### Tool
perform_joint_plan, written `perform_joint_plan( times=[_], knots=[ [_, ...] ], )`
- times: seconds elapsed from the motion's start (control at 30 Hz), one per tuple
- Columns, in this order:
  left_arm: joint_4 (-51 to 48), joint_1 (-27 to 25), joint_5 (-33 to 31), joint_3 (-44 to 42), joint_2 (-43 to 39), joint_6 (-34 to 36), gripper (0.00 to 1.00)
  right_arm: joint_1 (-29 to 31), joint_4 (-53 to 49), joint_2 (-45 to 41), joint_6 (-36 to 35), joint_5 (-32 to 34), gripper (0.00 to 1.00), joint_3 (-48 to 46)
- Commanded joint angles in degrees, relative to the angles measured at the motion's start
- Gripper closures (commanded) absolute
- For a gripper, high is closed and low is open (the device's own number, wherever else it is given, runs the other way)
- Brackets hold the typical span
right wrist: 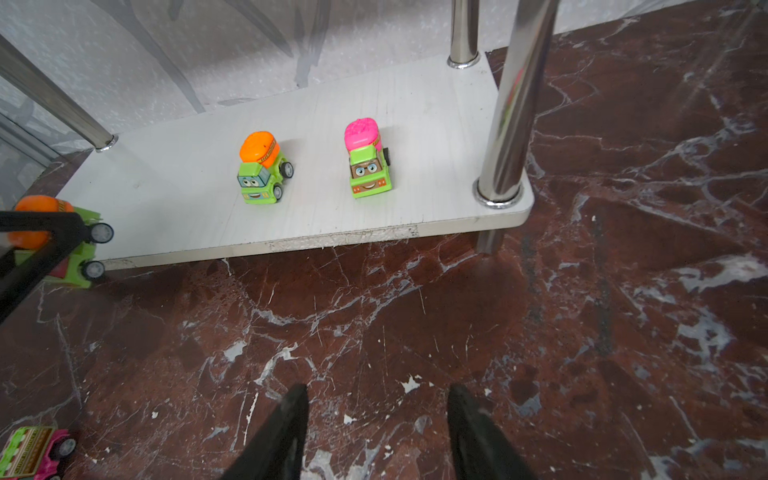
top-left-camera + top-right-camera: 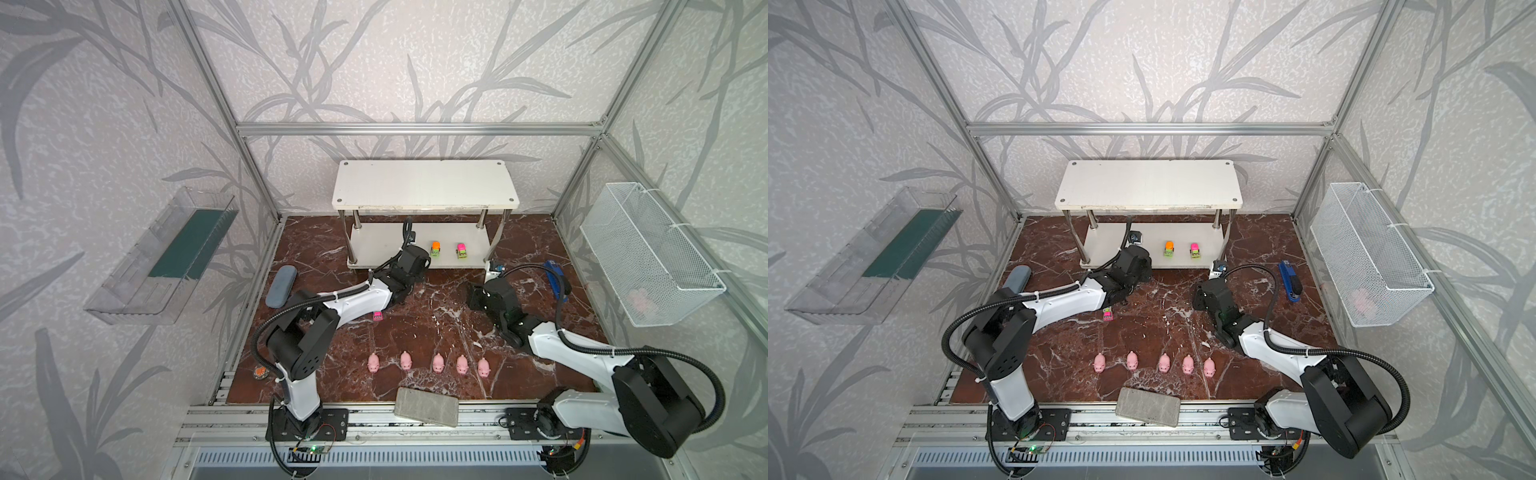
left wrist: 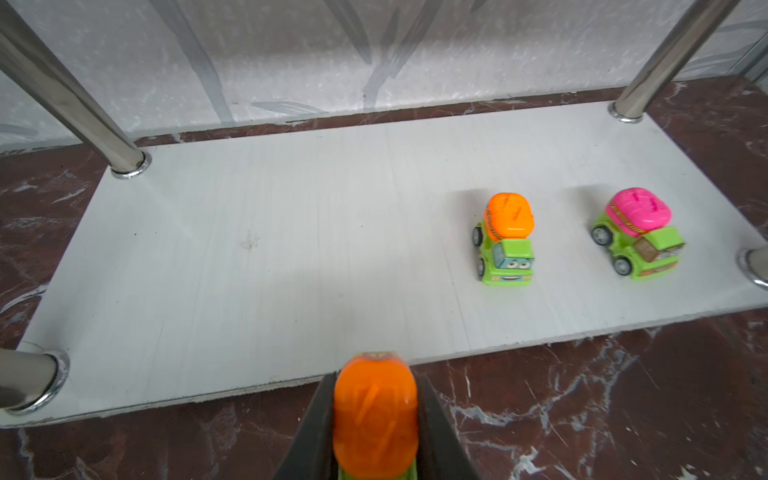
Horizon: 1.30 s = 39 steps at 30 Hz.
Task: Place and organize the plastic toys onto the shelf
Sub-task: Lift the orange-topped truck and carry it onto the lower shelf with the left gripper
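Your left gripper [image 3: 376, 380] is clamped on an orange-topped truck [image 3: 375, 419], one finger on each side of its drum. It holds the toy right at the front edge of the lower board [image 3: 291, 249] of the shelf [image 2: 424, 183] (whether the wheels touch anything, the views don't show). Ahead of that gripper and off toward the right arm's side, a second orange truck [image 3: 505, 241] and a pink-topped truck [image 3: 638, 232] stand on the same board, side by side but apart, faces to the front. Your right gripper [image 1: 377, 390] hangs empty, jaws apart, over the tabletop [image 1: 623, 332], short of the shelf's front right post [image 1: 511, 104]. Behind the left gripper, a pink truck [image 2: 377, 316] sits on the tabletop just beside the left forearm. Five pigs [image 2: 437, 363] stand in a row well behind both grippers.
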Motion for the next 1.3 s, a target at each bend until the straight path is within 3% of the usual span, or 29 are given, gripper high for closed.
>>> perform_joint_plan(
  times=[0.0, 0.6, 1.27],
  knots=[
    [4.6, 1.3, -0.5, 1.9, 1.5, 0.2, 0.75, -0.7, -0.2, -1.4, -0.3, 0.3, 0.45, -0.7],
    [8.1, 4.2, 2.7, 8.9, 9.4, 0.6, 0.75, -1.5, 0.0, -0.2, -0.1, -0.4, 0.45, -0.8],
    [9.2, 5.9, 4.3, 9.5, 12.6, 0.4, 0.73, -1.7, 1.0, 2.0, 0.0, -0.7, 0.45, -0.6]
  ],
)
